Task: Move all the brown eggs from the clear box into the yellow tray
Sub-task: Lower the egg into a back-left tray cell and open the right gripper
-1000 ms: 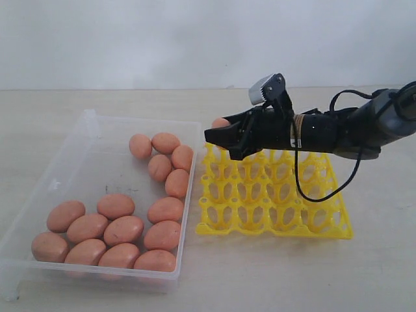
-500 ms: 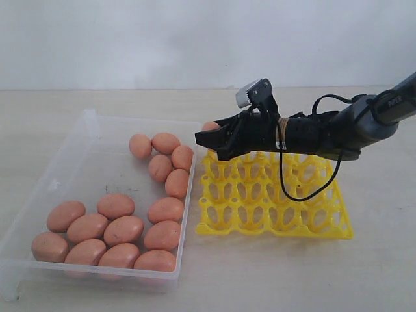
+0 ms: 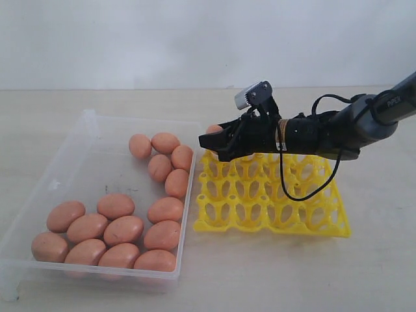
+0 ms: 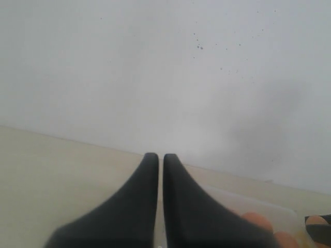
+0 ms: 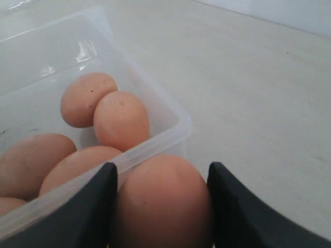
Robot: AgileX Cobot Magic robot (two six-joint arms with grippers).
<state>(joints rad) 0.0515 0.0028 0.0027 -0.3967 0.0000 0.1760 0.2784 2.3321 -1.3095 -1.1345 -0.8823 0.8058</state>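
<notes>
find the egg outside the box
Exterior view, centre: the egg is in the right gripper, over the far-left corner of the yellow tray, beside the clear box.

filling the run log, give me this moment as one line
right pincer: holds brown egg at yellow tray corner | left pincer: shut, empty | clear box: holds other eggs

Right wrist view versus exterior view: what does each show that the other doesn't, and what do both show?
Only the right wrist view: how the egg sits in the right gripper, with the fingers against both of its sides. Only the exterior view: the yellow tray with no egg seen in its cups, the whole box, and the arm. Both: the held egg, a corner of the box, and loose eggs inside it.
</notes>
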